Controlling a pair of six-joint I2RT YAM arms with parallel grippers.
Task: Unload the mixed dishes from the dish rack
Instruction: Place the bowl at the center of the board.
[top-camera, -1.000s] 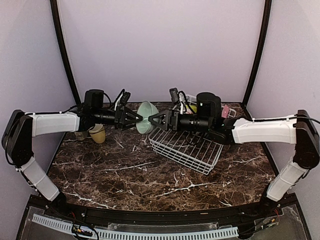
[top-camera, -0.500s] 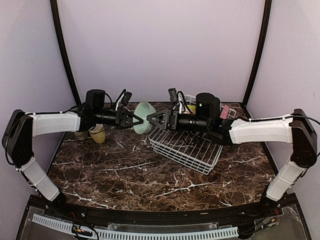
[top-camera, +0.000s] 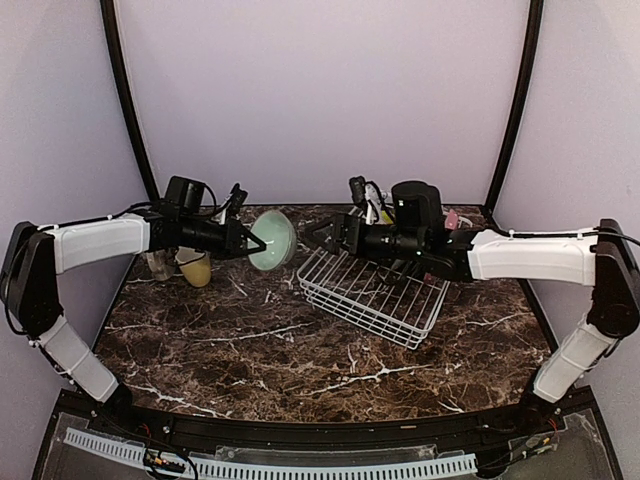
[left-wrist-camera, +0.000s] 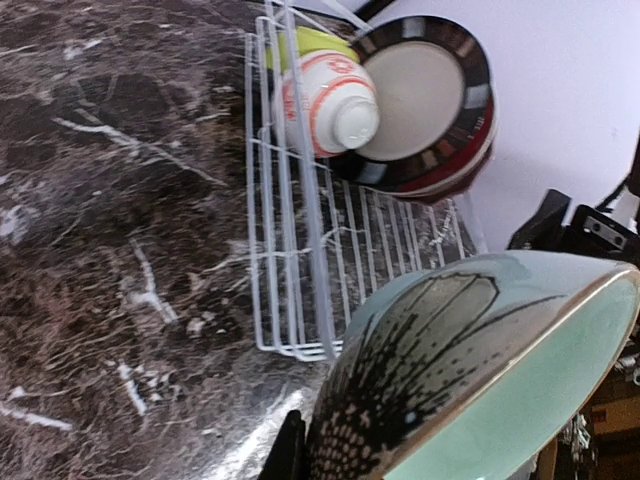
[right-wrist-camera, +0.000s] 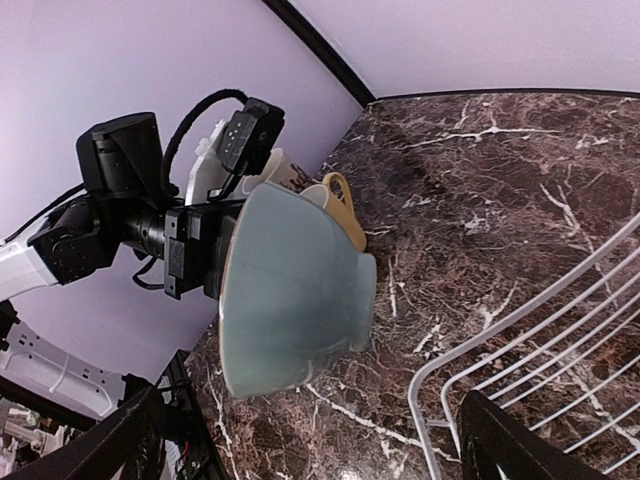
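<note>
Left gripper (top-camera: 247, 239) clamps the mint bowl (top-camera: 272, 242) by its rim, centre-left of frame; right gripper (top-camera: 312, 236) gapes wide, empty. Lower the bowl level onto the bench (top-camera: 250, 330), clear of the mugs (top-camera: 193, 268).

Surface (top-camera: 300, 350): dark brown marble, white veins, centre.
Wall (top-camera: 320, 100): pale lilac, upper frame.
Black curved posts (top-camera: 128, 100): upper left, upper right.
White slotted strip (top-camera: 300, 467): bottom edge.

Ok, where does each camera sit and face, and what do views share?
Top external: above and behind the bases, looking down on the table; left gripper and right gripper show.
Left wrist: on the left arm, facing the dish rack past the held mint bowl; one finger edge shows.
Right wrist: on the right arm, facing the left gripper; its open fingers show below.
Shared: all three see mint bowl and dish rack.
</note>
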